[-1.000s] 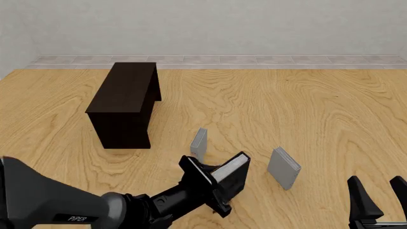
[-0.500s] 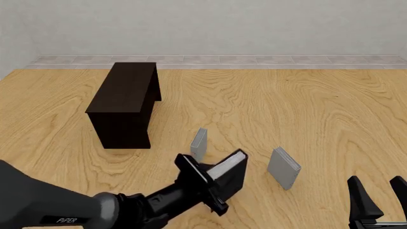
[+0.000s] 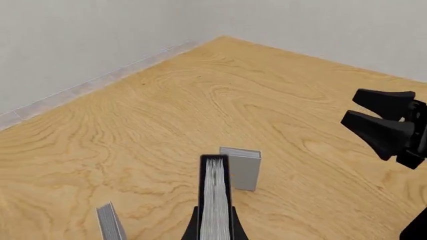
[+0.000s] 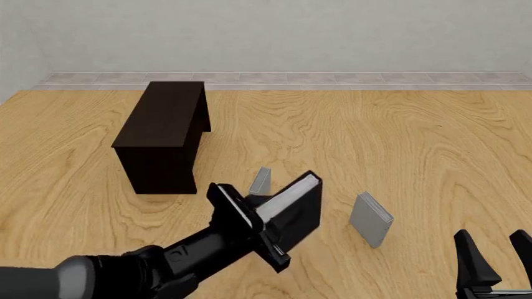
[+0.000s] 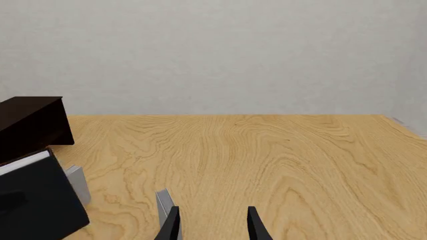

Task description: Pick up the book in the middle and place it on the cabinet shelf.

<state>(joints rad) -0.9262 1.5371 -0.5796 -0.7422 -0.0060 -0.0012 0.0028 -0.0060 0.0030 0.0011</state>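
Observation:
The book (image 4: 298,209), black-covered with white page edges, hangs tilted above the table, and my left gripper (image 4: 275,223) is shut on it. In the left wrist view its page edges (image 3: 215,197) stand upright between the fingers. The book (image 5: 33,205) also shows at the edge of the right wrist view. The dark brown cabinet (image 4: 163,134) stands at the far left of the table, apart from the book, with its inner shelf hidden from the front view. My right gripper (image 4: 495,260) stays low at the near right, open and holding nothing (image 5: 212,226).
One small pale grey book (image 4: 260,180) stands just behind the lifted book. Another grey book (image 4: 370,219) stands to its right, close in front of my right gripper. A wall with a pale skirting runs along the table's far side.
My left gripper has raised the black book off the table and carried it a little left and forward, toward the cabinet. The right gripper and both grey books have not moved.

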